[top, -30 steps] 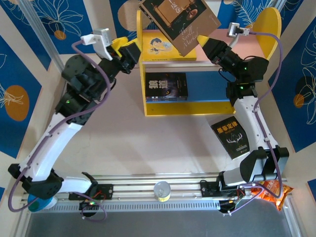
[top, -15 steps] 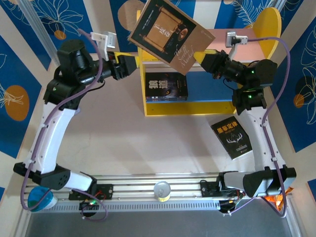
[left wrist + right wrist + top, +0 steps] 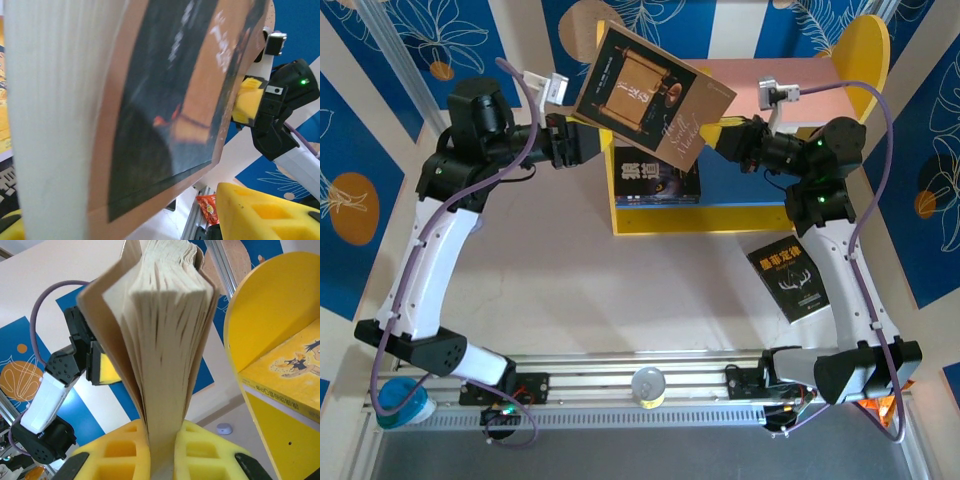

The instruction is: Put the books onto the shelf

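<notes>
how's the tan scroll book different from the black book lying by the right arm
The tan scroll book is up in the air, tilted, clamped in the right gripper; the black book lies flat on the table, ungripped. The tan cover shows a scroll, the black one white antlers. Both are paperbacks not yet on the shelf.

The scroll-picture book (image 3: pixel 645 95) is tan, the shelf (image 3: pixel 865 45) yellow, pink and blue.

tan book (image 3: pixel 645 95): matt paper cover, cream pages | shelf (image 3: pixel 700 220): smooth painted wood | base rail (image 3: pixel 620 362): bare metal
</notes>
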